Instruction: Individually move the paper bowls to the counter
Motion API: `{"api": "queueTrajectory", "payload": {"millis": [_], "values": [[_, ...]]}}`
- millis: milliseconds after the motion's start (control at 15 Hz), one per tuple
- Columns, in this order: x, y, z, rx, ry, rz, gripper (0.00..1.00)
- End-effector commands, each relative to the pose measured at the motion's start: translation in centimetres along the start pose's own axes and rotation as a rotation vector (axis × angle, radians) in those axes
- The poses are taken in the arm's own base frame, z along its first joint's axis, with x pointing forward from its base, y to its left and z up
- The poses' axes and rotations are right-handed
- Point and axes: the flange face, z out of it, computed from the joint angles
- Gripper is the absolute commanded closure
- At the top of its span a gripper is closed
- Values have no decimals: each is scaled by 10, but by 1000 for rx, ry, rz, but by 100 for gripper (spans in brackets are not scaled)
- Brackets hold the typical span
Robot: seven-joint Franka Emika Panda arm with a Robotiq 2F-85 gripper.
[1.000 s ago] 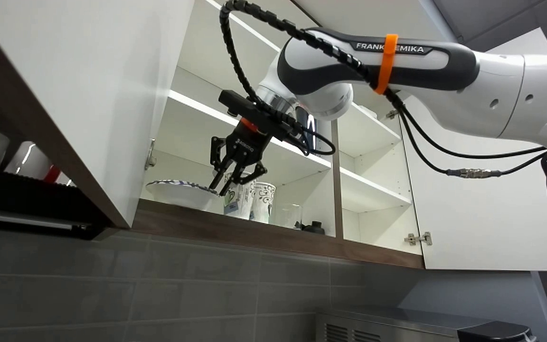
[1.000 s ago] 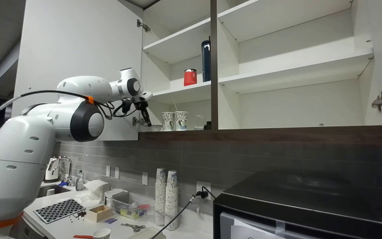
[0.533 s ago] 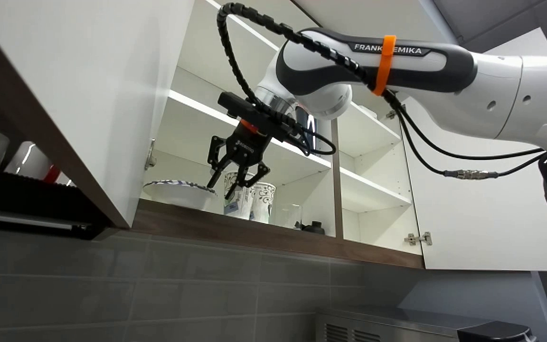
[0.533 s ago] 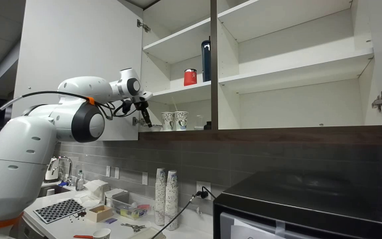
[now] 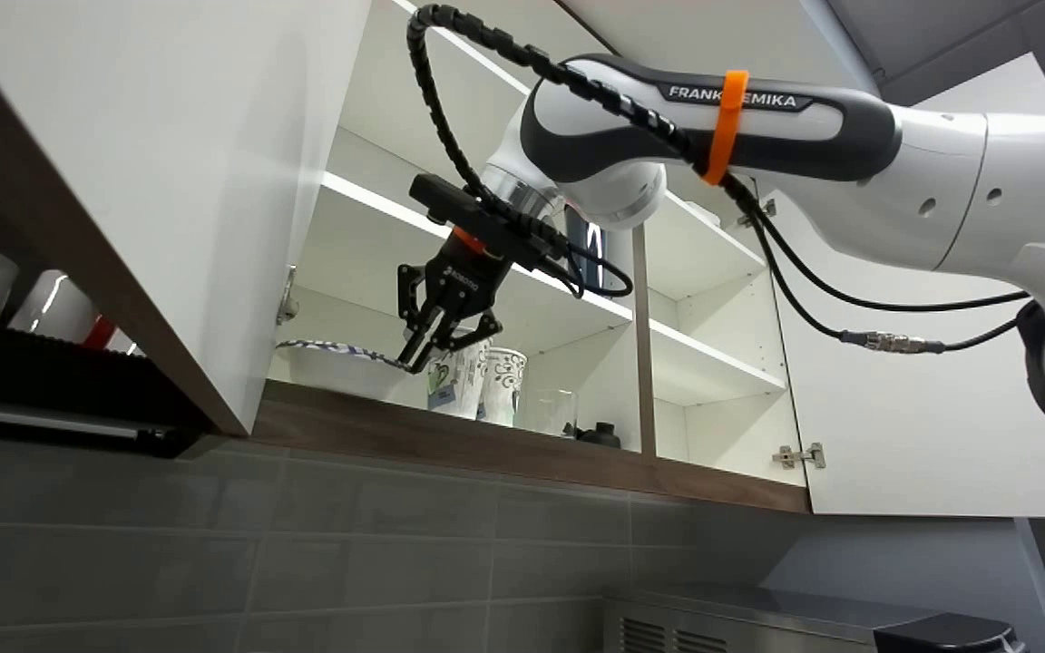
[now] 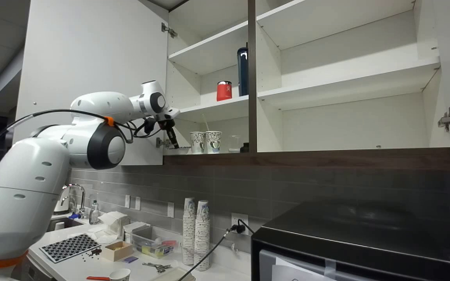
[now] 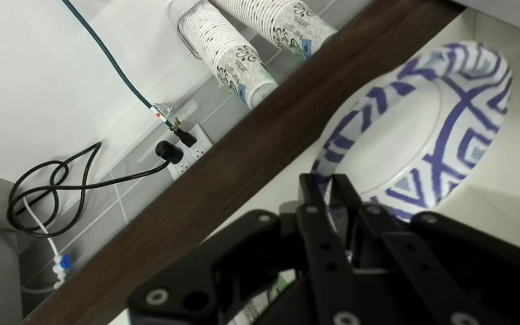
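Observation:
A whitish paper bowl with a blue-patterned rim (image 5: pixel 341 374) sits on the cabinet's bottom shelf near the front edge. It shows small in an exterior view (image 6: pixel 184 151), and the wrist view shows its inside (image 7: pixel 395 131). I cannot tell whether more bowls are nested under it. My gripper (image 5: pixel 414 365) points down at the bowl's rim, on the side nearest the cups. In the wrist view the fingers of the gripper (image 7: pixel 325 180) are shut on the rim, one outside and one inside. The white counter (image 6: pixel 76 269) lies well below the cabinet.
Two tall patterned cups (image 5: pixel 459 381) stand right beside the gripper, with a clear glass (image 5: pixel 545 410) and a black item (image 5: pixel 600 433) farther along. A dark wooden edge (image 7: pixel 242 149) borders the shelf. Cup stacks (image 6: pixel 195 234) stand on the counter. Open cabinet doors flank the shelf.
My gripper's fingers were partly open around half a second ago and have now closed on the bowl's rim. The bowl's outline has shifted slightly. The arm has moved only a little.

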Motion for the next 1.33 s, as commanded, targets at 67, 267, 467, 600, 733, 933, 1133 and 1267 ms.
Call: {"api": "queueTrajectory", "payload": {"millis": [67, 267, 467, 600, 733, 933, 1133, 1267], "values": [[1, -4, -1, -15, 13, 5, 100], [3, -4, 1, -15, 13, 13, 100], [7, -6, 0, 10, 11, 42, 99], [10, -7, 0, 22, 9, 63, 99], [11, -8, 0, 32, 8, 87, 99], [14, -10, 0, 52, 6, 125, 99], [17, -12, 1, 78, 2, 164, 99], [20, -14, 1, 103, 2, 191, 99]]}}
